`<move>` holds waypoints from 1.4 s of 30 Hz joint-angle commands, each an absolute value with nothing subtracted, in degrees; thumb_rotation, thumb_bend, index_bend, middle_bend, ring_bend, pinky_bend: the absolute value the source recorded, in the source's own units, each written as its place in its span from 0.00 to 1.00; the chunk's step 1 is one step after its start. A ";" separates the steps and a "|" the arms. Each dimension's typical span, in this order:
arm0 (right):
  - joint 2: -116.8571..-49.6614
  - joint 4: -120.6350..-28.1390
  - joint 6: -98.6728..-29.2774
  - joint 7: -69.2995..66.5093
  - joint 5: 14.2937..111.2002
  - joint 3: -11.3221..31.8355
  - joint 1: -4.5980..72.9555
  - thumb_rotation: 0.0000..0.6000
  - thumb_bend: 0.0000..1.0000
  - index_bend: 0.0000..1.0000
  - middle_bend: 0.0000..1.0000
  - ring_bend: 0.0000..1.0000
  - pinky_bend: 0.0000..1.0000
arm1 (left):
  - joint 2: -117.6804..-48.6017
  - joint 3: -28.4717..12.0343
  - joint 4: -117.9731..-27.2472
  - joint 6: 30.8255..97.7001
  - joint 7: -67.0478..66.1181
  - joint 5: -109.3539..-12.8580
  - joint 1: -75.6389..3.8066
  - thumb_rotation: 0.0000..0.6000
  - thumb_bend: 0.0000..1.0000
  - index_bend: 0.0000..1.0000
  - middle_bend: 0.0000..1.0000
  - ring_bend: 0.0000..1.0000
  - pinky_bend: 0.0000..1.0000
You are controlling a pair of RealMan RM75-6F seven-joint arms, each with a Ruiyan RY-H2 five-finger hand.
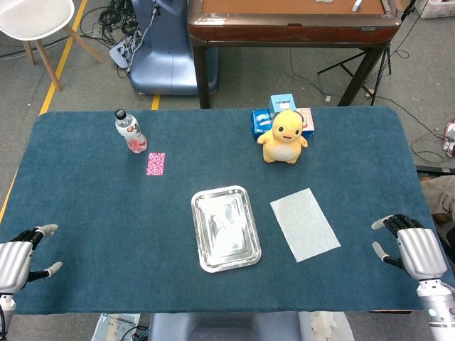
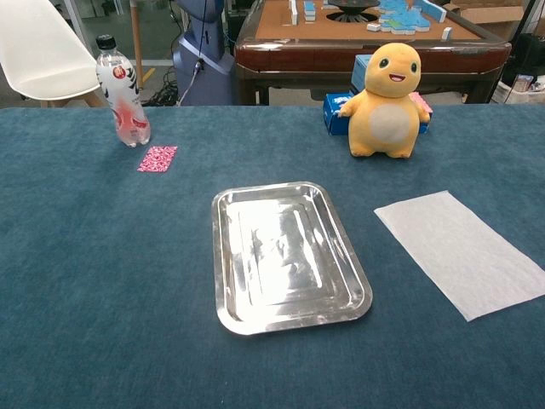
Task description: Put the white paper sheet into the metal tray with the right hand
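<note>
The white paper sheet (image 1: pixel 305 224) (image 2: pixel 464 251) lies flat on the blue table, just right of the metal tray (image 1: pixel 225 228) (image 2: pixel 288 256), which holds nothing. My right hand (image 1: pixel 409 246) hovers at the table's right front edge, well right of the sheet, fingers apart and holding nothing. At the left front corner, my left hand (image 1: pixel 21 257) is likewise open, far from both objects. Neither hand shows in the chest view.
A yellow plush toy (image 1: pixel 283 137) (image 2: pixel 387 101) stands behind the sheet, with blue boxes (image 1: pixel 274 114) behind it. A water bottle (image 1: pixel 130 131) (image 2: pixel 121 89) and a small pink packet (image 1: pixel 156 163) (image 2: pixel 157 158) sit at the back left. A wooden table (image 1: pixel 291 28) stands beyond.
</note>
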State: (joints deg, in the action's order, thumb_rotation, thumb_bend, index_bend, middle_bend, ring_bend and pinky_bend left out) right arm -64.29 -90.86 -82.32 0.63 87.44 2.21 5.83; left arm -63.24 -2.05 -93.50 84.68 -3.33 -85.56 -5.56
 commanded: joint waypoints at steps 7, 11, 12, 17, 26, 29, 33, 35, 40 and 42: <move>-64.52 -90.97 -81.95 1.39 87.32 2.08 5.95 1.00 0.32 0.43 0.41 0.30 0.39 | -62.83 -2.01 -93.68 84.73 -2.78 -85.69 -5.46 1.00 0.09 0.28 0.38 0.37 0.57; -65.30 -90.56 -82.63 2.73 87.35 2.35 5.87 1.00 0.31 0.43 0.44 0.37 0.50 | -62.65 -2.06 -93.63 84.60 -2.43 -85.49 -5.44 1.00 0.09 0.28 0.38 0.37 0.57; -65.58 -90.41 -82.81 3.27 87.36 2.36 5.81 1.00 0.29 0.43 0.46 0.40 0.55 | -62.59 -2.04 -93.68 84.59 -2.39 -85.54 -5.45 1.00 0.09 0.28 0.38 0.37 0.57; -67.30 -89.96 -84.57 5.94 89.19 2.60 5.98 1.00 0.15 0.43 0.63 0.66 0.79 | -62.19 -1.95 -94.12 85.12 -1.91 -86.07 -5.24 1.00 0.09 0.28 0.38 0.37 0.57; -68.54 -91.20 -79.44 13.68 90.15 2.44 9.49 1.00 0.00 0.43 0.99 0.98 1.00 | -61.26 -2.21 -95.02 85.73 -1.44 -85.62 -4.81 1.00 0.09 0.28 0.38 0.37 0.57; -69.00 -91.84 -77.12 15.65 89.63 2.06 10.46 1.00 0.00 0.40 1.00 1.00 1.00 | -60.96 -2.29 -95.26 86.03 -1.18 -85.64 -4.65 1.00 0.09 0.28 0.38 0.37 0.57; -70.33 -91.85 -75.09 17.92 89.72 1.15 11.27 1.00 0.00 0.36 1.00 1.00 1.00 | -60.62 -2.31 -95.59 86.02 -1.02 -85.51 -4.55 1.00 0.09 0.28 0.38 0.37 0.57; -71.28 -91.49 -74.33 18.96 89.91 0.71 11.61 1.00 0.00 0.36 1.00 1.00 1.00 | -60.47 -2.29 -95.83 86.22 -1.01 -85.78 -4.51 1.00 0.09 0.28 0.38 0.37 0.57; -73.68 -90.45 -72.90 20.31 90.05 0.05 12.33 1.00 0.00 0.35 1.00 1.00 1.00 | -60.22 -2.31 -96.09 86.42 -0.97 -85.73 -4.32 1.00 0.09 0.28 0.38 0.37 0.57; -74.81 -89.78 -72.48 20.82 90.34 -0.23 12.65 1.00 0.00 0.35 1.00 1.00 1.00 | -60.23 -2.49 -95.93 86.34 -1.01 -85.33 -4.33 1.00 0.09 0.29 0.38 0.37 0.57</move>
State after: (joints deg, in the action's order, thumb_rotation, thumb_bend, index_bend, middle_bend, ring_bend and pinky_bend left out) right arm -74.24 -90.22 -72.82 20.45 90.14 0.01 12.38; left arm -60.23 -2.44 -95.98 86.37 -0.99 -85.40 -4.33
